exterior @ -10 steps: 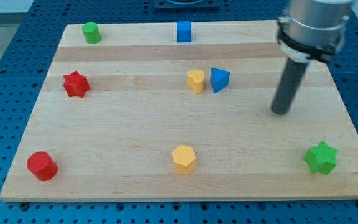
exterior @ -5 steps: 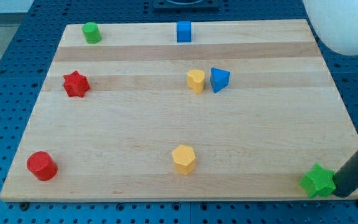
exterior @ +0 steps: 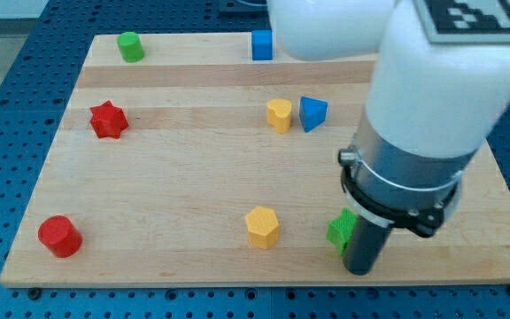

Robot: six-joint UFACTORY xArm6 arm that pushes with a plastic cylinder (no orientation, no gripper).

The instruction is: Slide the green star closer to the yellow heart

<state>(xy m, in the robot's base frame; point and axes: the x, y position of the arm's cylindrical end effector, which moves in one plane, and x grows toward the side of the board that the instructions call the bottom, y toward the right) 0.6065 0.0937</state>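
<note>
The green star point(exterior: 340, 230) lies near the board's bottom edge, right of centre, partly hidden behind my rod. My tip point(exterior: 359, 269) touches its right side, just below and right of it. The yellow heart point(exterior: 279, 115) sits above, near the board's middle, with the blue block point(exterior: 312, 112) just to its right. The star is well below the heart and a little to its right.
A yellow hexagon point(exterior: 262, 227) lies just left of the green star. A red star point(exterior: 108, 120) and a red cylinder point(exterior: 59, 236) are at the left. A green cylinder point(exterior: 130, 46) and a blue cube point(exterior: 261, 44) sit at the top. The arm's body point(exterior: 432, 106) covers the board's right part.
The green star has been pushed left along the bottom edge, from the bottom right corner to next to the yellow hexagon. My tip swung behind it and followed it left.
</note>
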